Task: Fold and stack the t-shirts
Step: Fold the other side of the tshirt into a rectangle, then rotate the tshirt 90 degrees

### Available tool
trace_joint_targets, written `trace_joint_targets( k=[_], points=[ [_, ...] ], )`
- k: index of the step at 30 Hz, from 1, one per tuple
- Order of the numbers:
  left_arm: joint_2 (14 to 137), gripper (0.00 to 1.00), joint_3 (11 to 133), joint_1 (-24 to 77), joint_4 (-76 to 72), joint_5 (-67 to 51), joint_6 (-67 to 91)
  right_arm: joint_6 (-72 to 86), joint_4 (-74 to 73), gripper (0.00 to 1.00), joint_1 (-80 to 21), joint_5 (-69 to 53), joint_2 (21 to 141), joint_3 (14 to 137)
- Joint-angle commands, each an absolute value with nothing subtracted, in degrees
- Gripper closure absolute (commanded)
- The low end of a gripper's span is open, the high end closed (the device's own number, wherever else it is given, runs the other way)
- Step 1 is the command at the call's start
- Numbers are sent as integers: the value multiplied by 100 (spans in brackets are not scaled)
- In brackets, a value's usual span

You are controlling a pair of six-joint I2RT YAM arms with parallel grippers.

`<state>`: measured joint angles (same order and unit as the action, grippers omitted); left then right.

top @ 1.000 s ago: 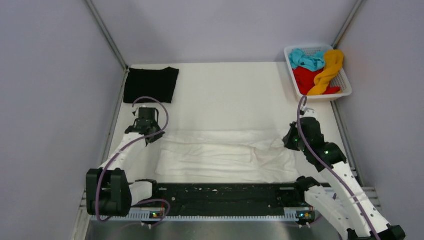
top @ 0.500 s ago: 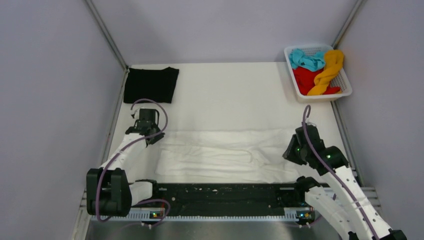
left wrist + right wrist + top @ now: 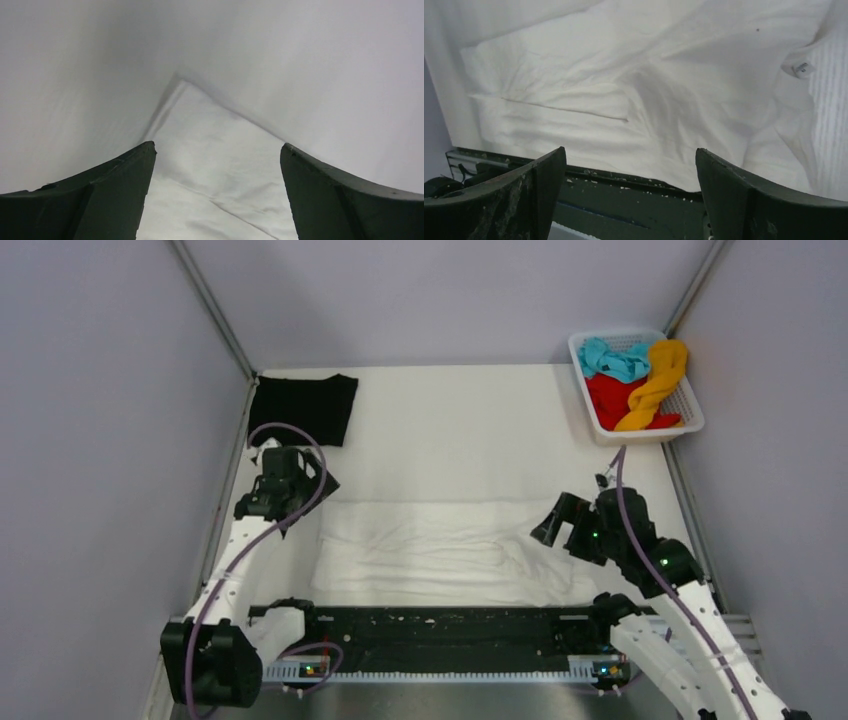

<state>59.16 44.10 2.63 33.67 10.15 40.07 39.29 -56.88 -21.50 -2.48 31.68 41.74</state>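
A white t-shirt (image 3: pixel 440 550) lies folded into a long band across the near half of the table. My left gripper (image 3: pixel 318 490) hovers open over its far left corner (image 3: pixel 215 165), fingers wide apart with nothing between them. At the shirt's right end my right gripper (image 3: pixel 553 520) also stands open and empty, looking left along the rumpled cloth (image 3: pixel 624 75); a neck label (image 3: pixel 799 69) shows there. A black t-shirt (image 3: pixel 303 408) lies folded flat at the far left. Teal (image 3: pixel 612 360), red (image 3: pixel 610 398) and yellow-orange (image 3: pixel 655 380) t-shirts are bunched in the basket.
The white lattice basket (image 3: pixel 690 425) stands at the far right corner. A black rail (image 3: pixel 450 625) runs along the near table edge between the arm bases. Grey walls close in the left, back and right sides.
Both grippers have opened and let go of the white t-shirt's ends. The left one rose slightly at the left corner; the right one swung leftward over the cloth.
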Motion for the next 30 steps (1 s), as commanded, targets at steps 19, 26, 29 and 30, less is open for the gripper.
trace_joint_targets(
  k=[19,26,29,30],
  points=[
    [7738,1,3352,1378,1859,-1203,4092,4630,-924,1,-1362,33,7667,3056],
    [7434,1,3348,2536,1688,-1035,5152,3550,-936,1,-1268,-365,10985,6424],
    [7261,1,3410,2761,1583,-1005,5569,3140,-1303,1,-1266,-698,12287,8221],
    [7223,1,3422,2834,1548,-961,5663,2991,-1523,1,-1278,-876,12752,8927]
  ],
)
